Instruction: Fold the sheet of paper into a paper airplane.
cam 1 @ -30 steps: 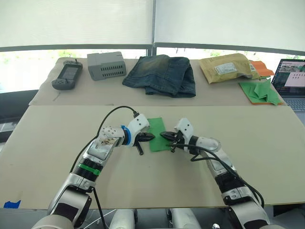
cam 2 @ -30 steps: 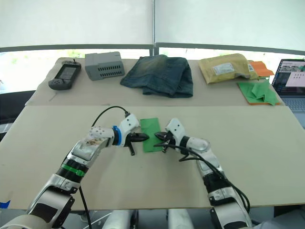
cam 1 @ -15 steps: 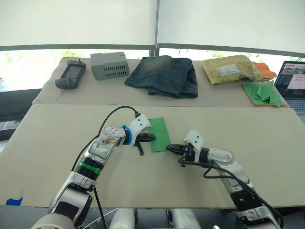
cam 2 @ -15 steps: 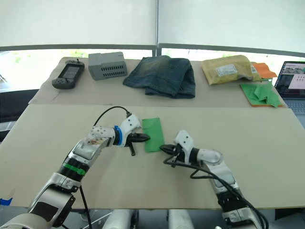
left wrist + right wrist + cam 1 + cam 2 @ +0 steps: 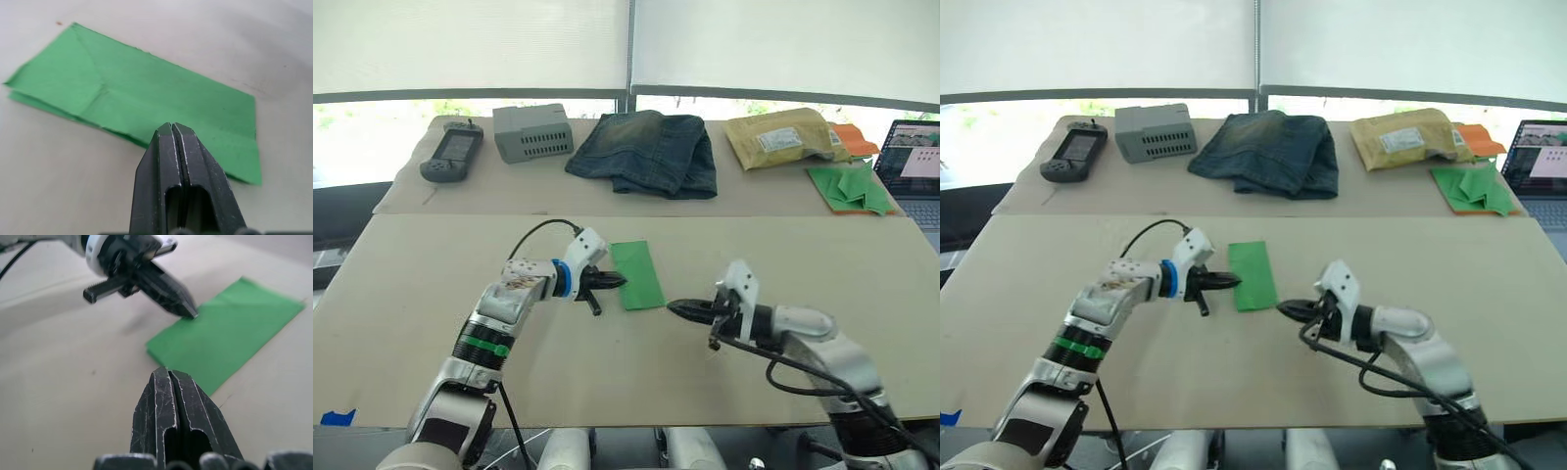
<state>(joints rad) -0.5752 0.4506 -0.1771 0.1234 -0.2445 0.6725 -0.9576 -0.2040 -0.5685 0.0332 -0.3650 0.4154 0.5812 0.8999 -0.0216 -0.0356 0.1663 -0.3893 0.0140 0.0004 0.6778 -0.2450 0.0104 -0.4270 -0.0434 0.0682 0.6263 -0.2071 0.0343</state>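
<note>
Centrally on the desk [image 5: 431, 294] lies the sheet of paper [image 5: 637, 275], a flat green folded rectangle with crease lines, the closed left pincer [image 5: 623, 282] tip at its left edge, the closed right pincer [image 5: 672, 307] apart at lower right.

One sheet of paper [image 5: 637, 275] lies on the tabletop [image 5: 431, 294]. Beyond it: one handheld console [image 5: 447, 157], one grey box [image 5: 532, 131], one pair of jeans [image 5: 646, 152], one padded envelope [image 5: 781, 139], one laptop [image 5: 913, 165], one pile of green paper shapes [image 5: 848, 188]. Two hands: left [image 5: 619, 282], right [image 5: 675, 308].
</note>
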